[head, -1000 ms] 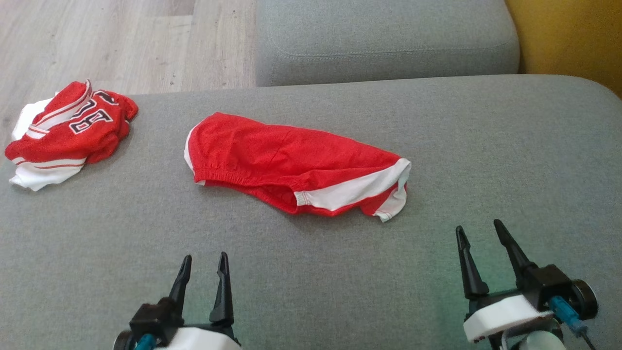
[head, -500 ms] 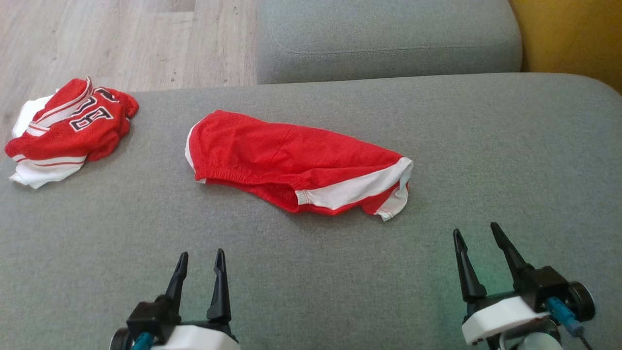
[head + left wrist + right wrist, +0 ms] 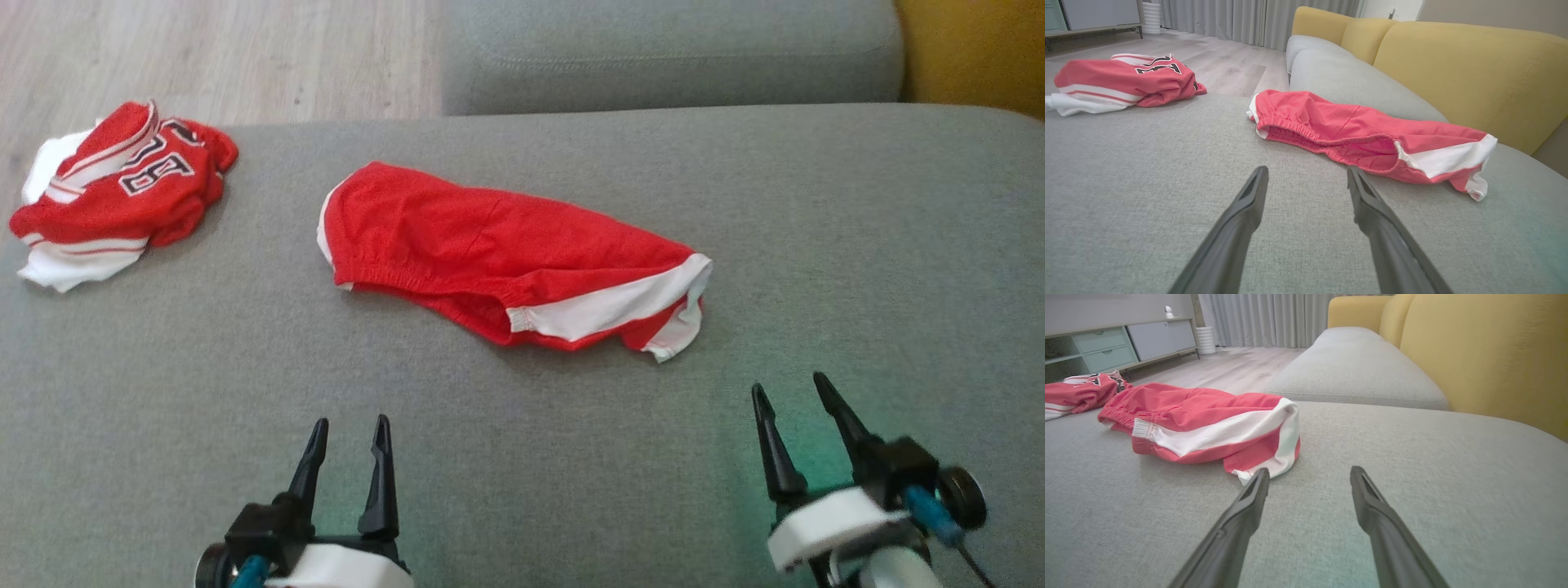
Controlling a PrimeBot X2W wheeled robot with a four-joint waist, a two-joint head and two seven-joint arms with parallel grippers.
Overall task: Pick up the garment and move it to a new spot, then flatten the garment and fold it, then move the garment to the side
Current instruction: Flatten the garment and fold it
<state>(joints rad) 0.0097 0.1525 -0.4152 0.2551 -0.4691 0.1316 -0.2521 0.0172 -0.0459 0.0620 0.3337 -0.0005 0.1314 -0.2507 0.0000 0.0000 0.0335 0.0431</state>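
Our left fingers (image 3: 378, 482) and right fingers (image 3: 771, 449) are wide and hold nothing. The shorts (image 3: 490, 245) lie in the middle of the sofa (image 3: 857, 245), a bit farther off. If we pinch only the top layer, they may bunch up.

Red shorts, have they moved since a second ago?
No. The red shorts sit as before relative to the jersey on the sofa cushion; only the camera shifted.

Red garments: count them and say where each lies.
2. The red shorts lie in the middle of the grey cushion; the numbered jersey sits crumpled at its far-left corner. Others may lie outside the views.
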